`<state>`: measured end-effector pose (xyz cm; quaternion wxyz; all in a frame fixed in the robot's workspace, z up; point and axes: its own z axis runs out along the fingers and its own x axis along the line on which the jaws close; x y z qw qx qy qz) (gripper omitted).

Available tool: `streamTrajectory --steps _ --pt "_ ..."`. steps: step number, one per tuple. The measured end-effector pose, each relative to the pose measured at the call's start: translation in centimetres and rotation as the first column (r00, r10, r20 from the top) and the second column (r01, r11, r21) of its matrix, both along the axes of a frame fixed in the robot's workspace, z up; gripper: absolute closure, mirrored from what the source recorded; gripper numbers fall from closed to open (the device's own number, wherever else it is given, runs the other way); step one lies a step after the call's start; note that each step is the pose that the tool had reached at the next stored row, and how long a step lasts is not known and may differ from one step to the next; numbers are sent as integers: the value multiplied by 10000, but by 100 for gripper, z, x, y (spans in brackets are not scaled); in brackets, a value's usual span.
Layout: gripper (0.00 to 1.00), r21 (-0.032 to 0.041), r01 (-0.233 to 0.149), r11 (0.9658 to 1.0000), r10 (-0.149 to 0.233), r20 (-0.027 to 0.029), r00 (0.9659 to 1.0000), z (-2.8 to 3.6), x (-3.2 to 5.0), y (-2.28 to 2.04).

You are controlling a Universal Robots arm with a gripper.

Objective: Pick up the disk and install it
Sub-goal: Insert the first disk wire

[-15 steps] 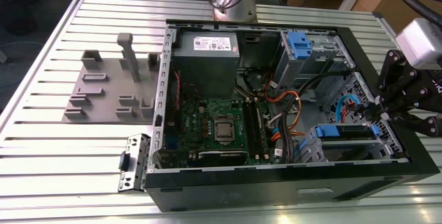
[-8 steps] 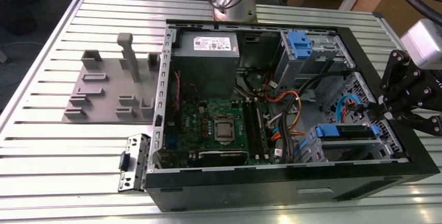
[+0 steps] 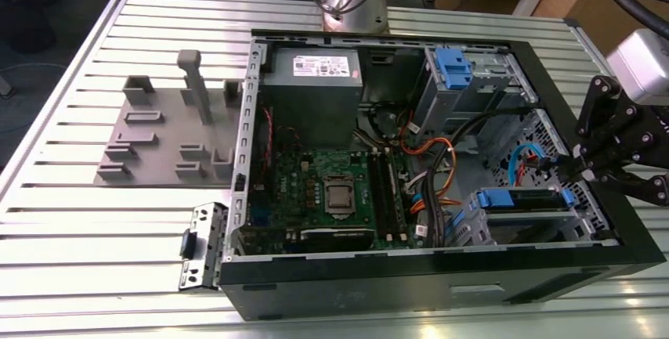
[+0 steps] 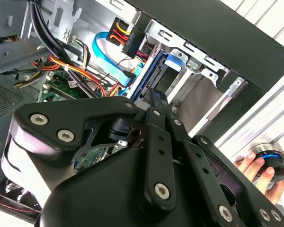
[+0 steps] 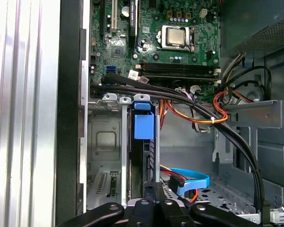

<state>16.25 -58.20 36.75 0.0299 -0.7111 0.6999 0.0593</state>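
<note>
Slatted aluminium table [image 3: 63,198] carries everything. At the exterior view's left lies a grey moulded fixture [image 3: 157,139], and a small metal bracket plate [image 3: 199,245] leans at the near corner of the open computer case [image 3: 418,284].

Inside the case, going rightward, come the grey power supply box [image 3: 312,81], the green motherboard [image 3: 324,190] and a tangle of orange and black cables [image 3: 439,167]. An upper drive cage with a blue latch [image 3: 452,65] follows.

The disk [image 3: 522,198] sits in the lower drive cage by the case's right wall. In the first wrist view it stands on edge in its slot, with the blue bracket tab showing on top. It looks seated or nearly so.

It is judged to be a stiff, fairly dense metal slab with smooth faces and fragile insides, so knocks would harm it. The blue plastic bracket and the narrow edges look like the safest places to take hold, away from the connector end.

The gripper [image 3: 577,168] hangs over the case's right wall just beside the disk. In the second wrist view its fingertips [image 4: 155,97] appear pressed together with nothing between them, close to the disk's connector edge.

A flat blue cable [image 5: 191,182] and the power leads crowd that end, and the black cable bundle crosses above the cage. At the second wrist view's edge, a person's hand [image 4: 251,165] rests on a round controller outside the case.
</note>
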Motion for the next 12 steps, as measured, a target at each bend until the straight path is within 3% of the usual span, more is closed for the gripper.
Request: streamTrajectory --steps 5,9,12 --pt "89 0 0 10000 0 0 10000 0 2 0" --pt "65 0 0 10000 0 0 10000 0 3 0" --pt "65 -31 -1 10000 1 1 10000 0 4 14"
